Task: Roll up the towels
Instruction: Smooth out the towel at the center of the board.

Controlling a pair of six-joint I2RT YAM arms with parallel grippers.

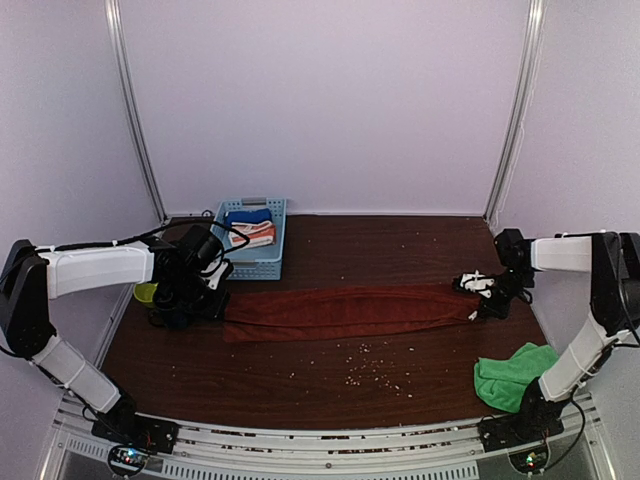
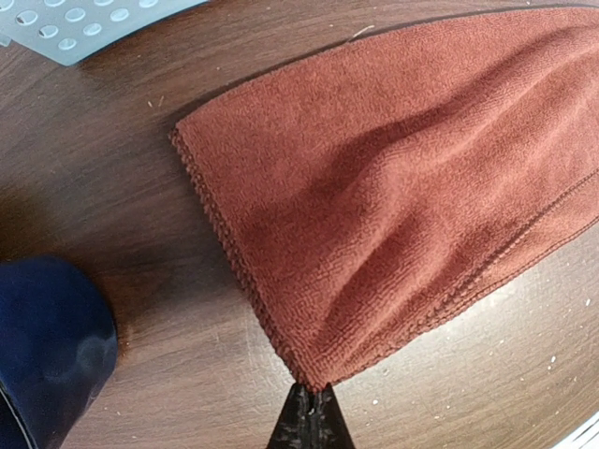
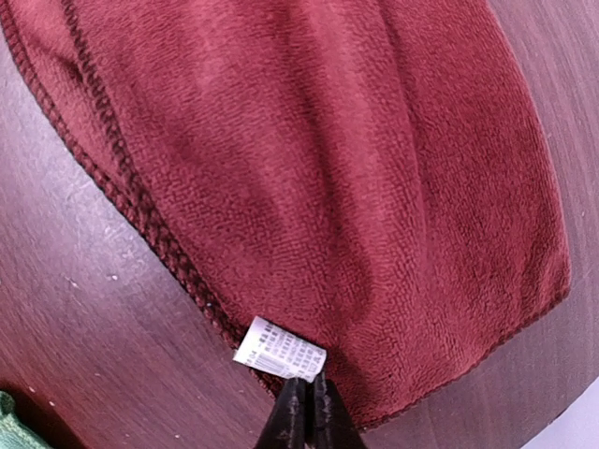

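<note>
Top external: rust towel [image 1: 350, 310] on table [image 1: 400, 250]

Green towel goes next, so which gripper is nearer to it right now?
Right. The right gripper pinches the rust towel at its right end, just beyond the green towel; the left gripper pinches its opposite end, far to the left.

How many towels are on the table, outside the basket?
2. The rust towel lies stretched across the middle; the green towel sits bunched at the near right corner. No others show, though the left arm hides some table.
</note>
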